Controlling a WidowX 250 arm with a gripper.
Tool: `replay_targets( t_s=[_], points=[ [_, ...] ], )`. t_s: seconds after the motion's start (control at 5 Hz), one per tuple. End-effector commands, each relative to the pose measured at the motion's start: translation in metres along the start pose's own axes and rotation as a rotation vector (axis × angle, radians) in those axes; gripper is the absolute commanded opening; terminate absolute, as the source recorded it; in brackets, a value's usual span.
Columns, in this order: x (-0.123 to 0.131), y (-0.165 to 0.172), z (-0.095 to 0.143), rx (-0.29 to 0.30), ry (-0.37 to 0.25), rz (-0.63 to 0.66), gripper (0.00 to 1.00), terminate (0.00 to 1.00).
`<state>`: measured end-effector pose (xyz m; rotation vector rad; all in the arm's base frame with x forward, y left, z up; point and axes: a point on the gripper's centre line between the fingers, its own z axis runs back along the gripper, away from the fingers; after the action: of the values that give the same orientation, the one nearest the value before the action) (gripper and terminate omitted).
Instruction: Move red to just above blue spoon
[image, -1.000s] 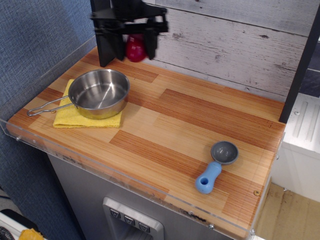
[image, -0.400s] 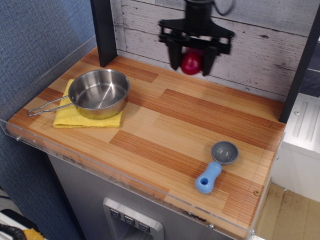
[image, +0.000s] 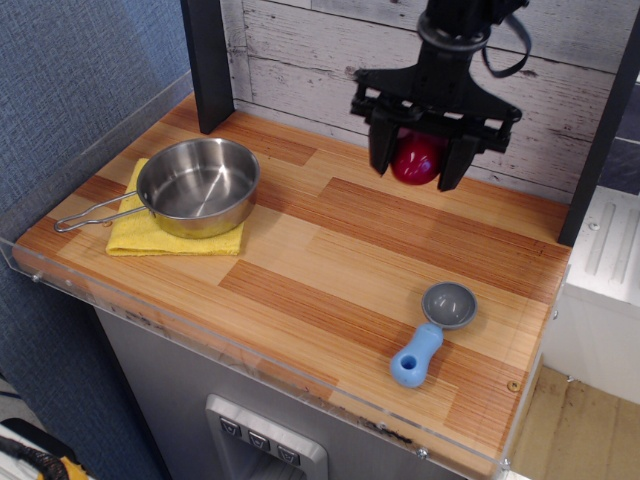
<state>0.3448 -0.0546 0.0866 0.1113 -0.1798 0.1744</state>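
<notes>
My black gripper (image: 418, 165) is shut on the small glossy red object (image: 417, 160) and holds it in the air above the back right part of the wooden counter. The blue spoon (image: 432, 331) lies flat near the front right, its grey bowl toward the back and its light-blue handle toward the front edge. The red object hangs well behind the spoon's bowl and a little to its left.
A steel pan (image: 196, 185) with a wire handle sits on a yellow cloth (image: 150, 232) at the left. A black post (image: 209, 62) stands at the back left. A grey plank wall (image: 300, 70) runs along the back. A clear rim (image: 250, 360) edges the counter.
My gripper has carried the red object from the back left, near the black post, rightward along the back wall and slightly down and forward. The pan and spoon have not moved.
</notes>
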Motion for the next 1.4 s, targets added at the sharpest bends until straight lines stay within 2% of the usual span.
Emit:
replay_targets(
  t_s=[0.0,0.4,0.6,0.8,1.2],
  points=[
    [-0.01,-0.017,-0.001,-0.109,-0.149,0.079,0.0,0.0],
    [-0.002,-0.018,-0.028,-0.21,-0.066,0.025,0.0,0.0],
    [0.003,-0.016,-0.037,-0.256,0.014,0.012,0.0,0.0],
    [0.006,-0.015,-0.038,-0.261,0.023,0.006,0.0,0.0],
    [0.004,-0.023,-0.034,-0.222,0.009,-0.028,0.0,0.0]
  ],
)
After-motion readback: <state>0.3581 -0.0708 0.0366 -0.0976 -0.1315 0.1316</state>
